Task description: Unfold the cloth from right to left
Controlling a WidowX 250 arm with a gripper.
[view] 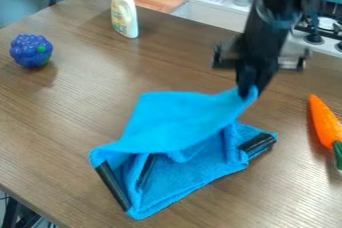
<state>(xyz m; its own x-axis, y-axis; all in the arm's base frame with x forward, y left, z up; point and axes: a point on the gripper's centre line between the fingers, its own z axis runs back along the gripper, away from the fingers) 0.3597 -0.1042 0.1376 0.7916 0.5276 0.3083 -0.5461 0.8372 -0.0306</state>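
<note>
The gripper point(248, 91) hangs over the table right of the middle, shut on the upper right corner of the blue cloth point(182, 122). That corner is held up off the table, and the held layer slopes down toward the left. Beneath it, the rest of the cloth lies folded on the wood. Black strips mark the cloth at its lower left, inside the fold and at its right corner.
On the brown table point(80, 99) a blue berry cluster toy point(31, 50) sits at the far left. A white bottle point(124, 9) stands at the back. An orange carrot point(324, 122) lies at the right edge, with a white stove point(324, 34) behind.
</note>
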